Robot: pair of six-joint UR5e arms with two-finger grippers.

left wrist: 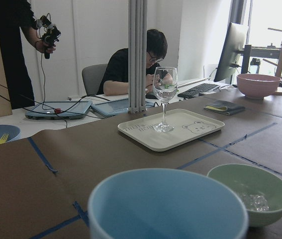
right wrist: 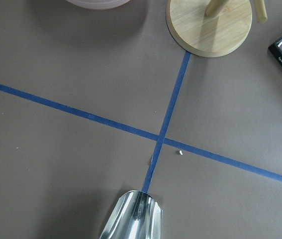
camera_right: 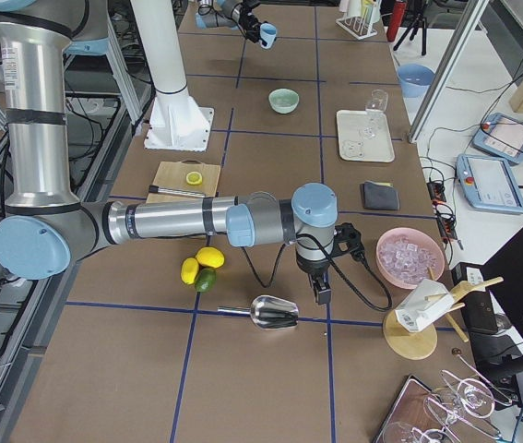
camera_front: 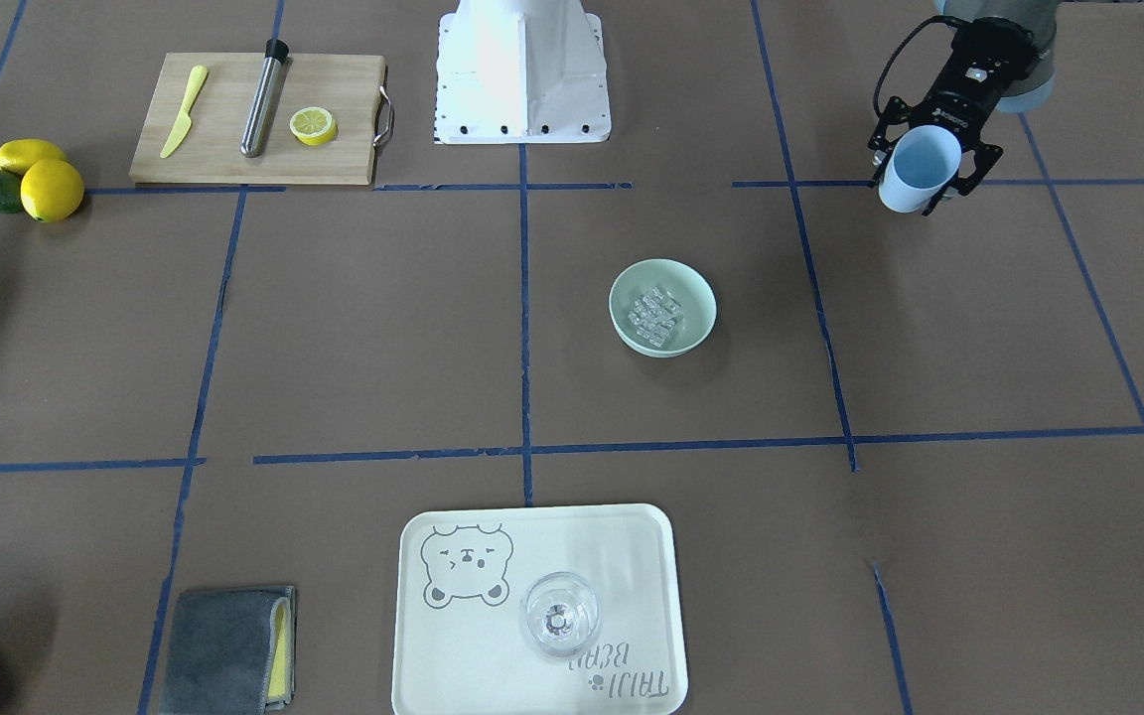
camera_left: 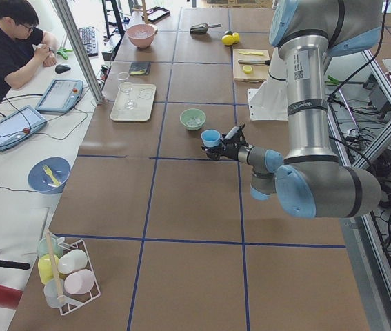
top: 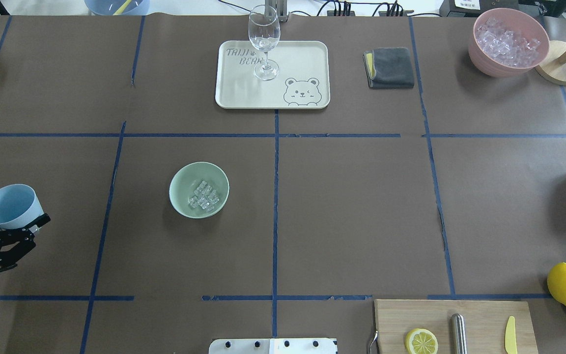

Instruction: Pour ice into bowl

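**A:** Where was the ice (camera_front: 656, 316), and which arm was closer to it?

**B:** Apart from the ice filling the pink bowl, there was a small heap at the bottom of the mint bowl (camera_front: 699, 294). The bowl stood mouth up around the middle of the bench (camera_front: 334, 338). It's round, so no real long axis. The left jaws were pinching a light blue cup (camera_front: 920, 164) from either side. The bowl lay toward the bench centre from them, apart, with nothing in between.

**A:** And the cup's axis?

**B:** Close to vertical, mouth up. It looked empty from above, so I'd guess the pour was done and the cup only needed setting down. The right jaws were well apart at the far end, by a metal scoop (camera_right: 275, 312). Those were spread wide open.
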